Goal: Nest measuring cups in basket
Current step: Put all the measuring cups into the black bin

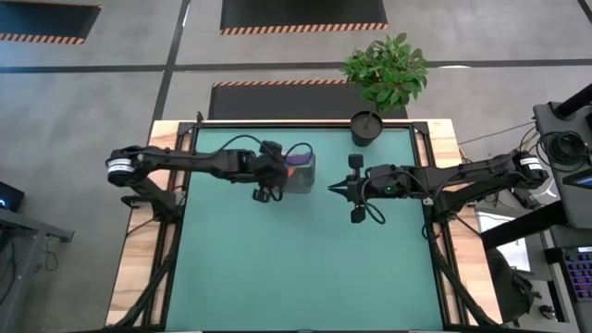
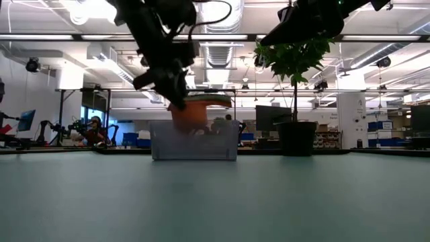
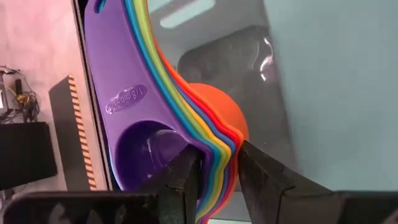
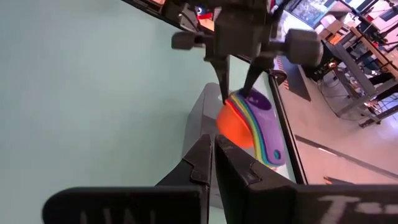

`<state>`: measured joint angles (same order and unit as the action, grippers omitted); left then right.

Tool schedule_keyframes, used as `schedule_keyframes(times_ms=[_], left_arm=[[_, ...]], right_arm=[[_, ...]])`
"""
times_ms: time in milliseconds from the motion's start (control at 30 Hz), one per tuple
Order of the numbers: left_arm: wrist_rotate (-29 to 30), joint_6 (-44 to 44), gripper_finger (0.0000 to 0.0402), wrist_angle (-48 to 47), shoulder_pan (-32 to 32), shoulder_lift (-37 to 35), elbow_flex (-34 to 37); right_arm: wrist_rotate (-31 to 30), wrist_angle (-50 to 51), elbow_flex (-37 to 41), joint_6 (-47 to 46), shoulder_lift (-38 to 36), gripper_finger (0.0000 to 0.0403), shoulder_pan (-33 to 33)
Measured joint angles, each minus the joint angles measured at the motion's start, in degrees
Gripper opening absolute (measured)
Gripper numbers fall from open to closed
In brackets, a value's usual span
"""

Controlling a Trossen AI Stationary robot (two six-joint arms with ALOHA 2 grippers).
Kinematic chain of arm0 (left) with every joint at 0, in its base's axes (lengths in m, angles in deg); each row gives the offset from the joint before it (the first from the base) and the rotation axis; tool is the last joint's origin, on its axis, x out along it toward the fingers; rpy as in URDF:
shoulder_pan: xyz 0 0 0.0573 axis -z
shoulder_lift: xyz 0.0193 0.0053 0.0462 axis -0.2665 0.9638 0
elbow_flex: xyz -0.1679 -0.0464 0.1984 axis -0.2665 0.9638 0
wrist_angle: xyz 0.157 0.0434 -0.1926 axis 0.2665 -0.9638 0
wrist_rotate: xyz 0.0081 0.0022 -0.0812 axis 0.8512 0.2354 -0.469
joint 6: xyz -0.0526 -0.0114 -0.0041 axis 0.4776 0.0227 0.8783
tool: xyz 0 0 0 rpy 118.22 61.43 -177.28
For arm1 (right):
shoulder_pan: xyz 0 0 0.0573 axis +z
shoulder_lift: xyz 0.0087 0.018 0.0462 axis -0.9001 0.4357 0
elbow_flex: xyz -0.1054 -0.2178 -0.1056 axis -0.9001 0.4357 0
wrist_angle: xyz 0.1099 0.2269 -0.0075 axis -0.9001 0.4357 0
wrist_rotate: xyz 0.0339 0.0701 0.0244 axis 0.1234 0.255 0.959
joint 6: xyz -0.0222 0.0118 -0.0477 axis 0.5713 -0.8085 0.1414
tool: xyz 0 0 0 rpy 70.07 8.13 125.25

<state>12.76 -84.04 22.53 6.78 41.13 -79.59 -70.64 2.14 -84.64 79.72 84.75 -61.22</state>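
A nested stack of measuring cups (image 3: 186, 118), purple (image 3: 130, 118) innermost and orange (image 3: 214, 106) outermost, hangs over the grey translucent basket (image 1: 303, 178) at the table's far middle. My left gripper (image 3: 214, 180) is shut on the stack. In the low view the orange cup (image 2: 191, 111) reaches down to about the rim of the basket (image 2: 195, 144); whether it touches the basket I cannot tell. The right wrist view shows the stack (image 4: 249, 121) below the left gripper (image 4: 239, 81). To the right of the basket, above the table, my right gripper (image 1: 335, 188) stays shut and holds nothing. My left gripper pinches the stack at the bowls' rim edge (image 3: 214, 165), across all the layers. One finger (image 3: 183, 177) lies on the purple cup's inner side, the other (image 3: 264, 180) on the orange cup's outer side. The fingers slant down from the table's left. The stack is tilted, handles pointing away from the fingers.
A black round pot (image 1: 366, 128) with a green plant stands at the table's far edge, right of the basket. The green mat (image 1: 305, 268) stretches toward the near edge. Lab benches and screens show beyond the table in the low view.
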Motion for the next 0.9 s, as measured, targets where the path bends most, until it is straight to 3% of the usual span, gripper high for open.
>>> schedule_keyframes(times_ms=[567,900], left_arm=[[-0.4,-5.0,0.0081,-0.1,-2.5,7.4,0.0],[-3.4,-5.0,0.0081,-0.1,-2.7,7.6,-0.1]], right_arm=[[0.0,0.0,0.0,0.2,0.0,0.0009,0.0],[0.0,0.0,0.0,0.2,0.0,0.0009,0.0]])
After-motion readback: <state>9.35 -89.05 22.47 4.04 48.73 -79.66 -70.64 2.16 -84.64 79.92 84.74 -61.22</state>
